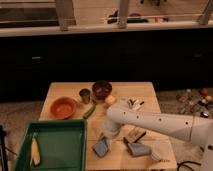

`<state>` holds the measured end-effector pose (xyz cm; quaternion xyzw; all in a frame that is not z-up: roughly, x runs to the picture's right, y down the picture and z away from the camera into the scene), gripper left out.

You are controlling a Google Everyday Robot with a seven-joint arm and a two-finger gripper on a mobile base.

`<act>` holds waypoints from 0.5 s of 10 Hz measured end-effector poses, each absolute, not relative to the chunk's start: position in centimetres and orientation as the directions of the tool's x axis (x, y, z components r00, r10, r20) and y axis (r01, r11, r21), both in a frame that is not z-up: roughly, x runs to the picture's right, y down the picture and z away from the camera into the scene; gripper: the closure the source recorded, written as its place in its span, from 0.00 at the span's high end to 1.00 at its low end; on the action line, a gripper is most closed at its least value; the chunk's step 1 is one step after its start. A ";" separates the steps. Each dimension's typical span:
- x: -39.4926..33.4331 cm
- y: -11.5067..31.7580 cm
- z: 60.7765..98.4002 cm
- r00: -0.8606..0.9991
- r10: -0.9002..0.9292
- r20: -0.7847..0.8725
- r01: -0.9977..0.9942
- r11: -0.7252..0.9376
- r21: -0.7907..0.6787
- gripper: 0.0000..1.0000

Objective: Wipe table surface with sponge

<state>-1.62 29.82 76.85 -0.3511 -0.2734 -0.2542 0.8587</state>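
The table surface (145, 92) is a light tan wooden top. The sponge (101, 148), a flat blue-grey pad, lies on it near the front edge, just right of the green tray. My white arm comes in from the right and bends down over the sponge. The gripper (105, 138) sits at the sponge's upper edge, shut on it and pressing it to the wood.
A green tray (55, 131) at front left holds a pale yellow item (34, 150). Behind it stand an orange bowl (63, 107), a dark cup (85, 95), a dark red bowl (102, 90), a yellow chunk (110, 100) and a green vegetable (90, 111). A grey-blue block (140, 149) lies right of the sponge.
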 end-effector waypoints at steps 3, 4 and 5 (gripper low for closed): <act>-4.0 31.8 73.4 0.656 -0.282 0.700 0.690 0.600 -0.404 0.00; -3.7 32.2 72.7 0.654 -0.282 0.702 0.693 0.596 -0.406 0.00; -3.2 32.4 72.5 0.659 -0.278 0.698 0.688 0.598 -0.411 0.00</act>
